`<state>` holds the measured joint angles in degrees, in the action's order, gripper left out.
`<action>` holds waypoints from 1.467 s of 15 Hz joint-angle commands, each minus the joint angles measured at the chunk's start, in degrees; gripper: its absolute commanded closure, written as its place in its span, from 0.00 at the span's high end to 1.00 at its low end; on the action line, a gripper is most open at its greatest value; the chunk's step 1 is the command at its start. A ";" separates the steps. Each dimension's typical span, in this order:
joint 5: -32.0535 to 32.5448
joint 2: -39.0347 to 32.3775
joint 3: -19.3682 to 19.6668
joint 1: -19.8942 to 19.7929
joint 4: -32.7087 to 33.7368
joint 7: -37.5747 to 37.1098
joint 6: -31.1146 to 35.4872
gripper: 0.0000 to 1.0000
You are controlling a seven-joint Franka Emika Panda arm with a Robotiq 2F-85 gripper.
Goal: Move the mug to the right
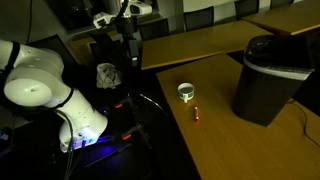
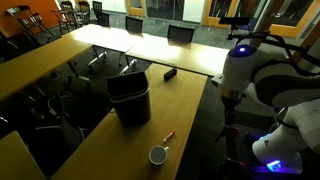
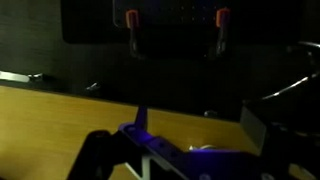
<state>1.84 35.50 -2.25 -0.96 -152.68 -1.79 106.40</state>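
Note:
The mug (image 1: 186,92) is small, white and round with a dark inside. It stands upright on the wooden table, between the robot and the black bin, and also shows in an exterior view (image 2: 158,156) near the table's front edge. My gripper (image 1: 121,52) hangs off the table's side by the robot base, well away from the mug; it also shows in an exterior view (image 2: 231,108). In the wrist view its two fingers (image 3: 197,122) are spread wide and hold nothing. The mug does not show clearly in the wrist view.
A tall black bin (image 1: 268,78) stands on the table (image 1: 230,150) beyond the mug, also in an exterior view (image 2: 130,98). A tiny red object (image 1: 197,115) lies beside the mug. The robot base glows purple (image 3: 165,155). Chairs and more tables stand behind.

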 commanded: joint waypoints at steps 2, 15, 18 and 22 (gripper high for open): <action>0.21 -0.02 0.41 0.46 0.08 -0.23 -0.10 1.00; -1.68 -27.87 -6.70 -2.39 4.51 -31.98 38.81 1.00; 3.15 -41.50 -5.73 -1.70 10.95 -45.54 47.48 1.00; 4.74 -57.40 3.08 6.99 22.47 -60.14 52.04 1.00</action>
<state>6.36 -13.32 -4.86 -0.06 -137.60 -53.07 156.99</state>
